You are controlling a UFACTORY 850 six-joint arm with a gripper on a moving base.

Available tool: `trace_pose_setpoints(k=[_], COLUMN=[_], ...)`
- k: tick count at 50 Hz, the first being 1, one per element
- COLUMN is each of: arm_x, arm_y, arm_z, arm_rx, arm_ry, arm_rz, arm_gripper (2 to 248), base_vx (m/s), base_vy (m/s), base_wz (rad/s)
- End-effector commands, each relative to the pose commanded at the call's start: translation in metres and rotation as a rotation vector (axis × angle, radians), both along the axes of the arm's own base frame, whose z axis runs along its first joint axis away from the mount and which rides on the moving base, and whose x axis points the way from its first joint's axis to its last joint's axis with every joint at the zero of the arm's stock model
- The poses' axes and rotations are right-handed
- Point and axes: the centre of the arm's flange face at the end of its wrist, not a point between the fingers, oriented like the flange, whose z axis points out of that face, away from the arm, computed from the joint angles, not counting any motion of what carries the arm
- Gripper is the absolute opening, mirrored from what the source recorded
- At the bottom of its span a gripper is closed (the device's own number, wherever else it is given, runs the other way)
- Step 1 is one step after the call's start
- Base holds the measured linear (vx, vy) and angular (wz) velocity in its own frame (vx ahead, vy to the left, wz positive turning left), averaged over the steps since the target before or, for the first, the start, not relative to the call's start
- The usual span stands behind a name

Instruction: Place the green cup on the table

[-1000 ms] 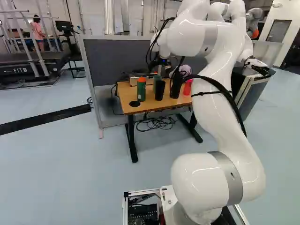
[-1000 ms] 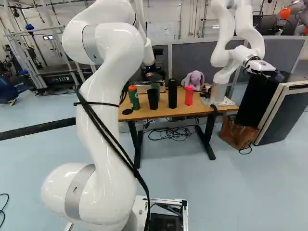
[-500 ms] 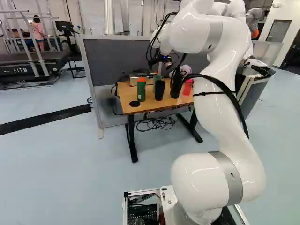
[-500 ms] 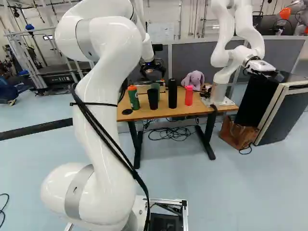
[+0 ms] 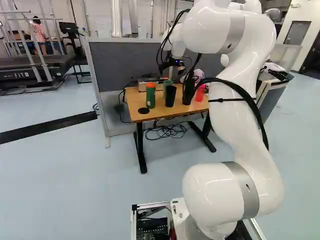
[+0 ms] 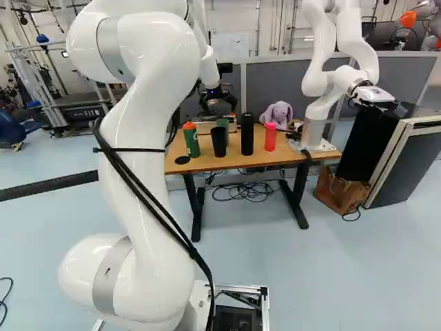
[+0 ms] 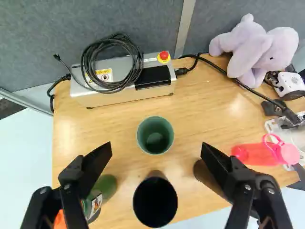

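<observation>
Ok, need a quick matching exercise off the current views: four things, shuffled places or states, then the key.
Things
1. green cup
2. gripper
3. pink bottle
4. box

Places or states
A. open, above the table
B. under the coiled cable
C. just right of the black bottle in the right base view
D. between the box and the black cup

Pairs: 1-D, 2-A, 3-C, 4-B
</observation>
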Motion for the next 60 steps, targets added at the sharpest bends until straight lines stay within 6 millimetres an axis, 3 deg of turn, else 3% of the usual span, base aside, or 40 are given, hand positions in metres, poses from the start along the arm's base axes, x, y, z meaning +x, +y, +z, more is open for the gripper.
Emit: trace_pose_setpoints(k=[60], arm_x=[-0.074], arm_y=[0.000], arm_z=[0.006], arm_rx=[0.002], arm_ry=[0.051], arm_rz=[-0.004], arm_gripper=[247], base_vx=[0.000], base_vy=[0.000], base_wz=[0.000])
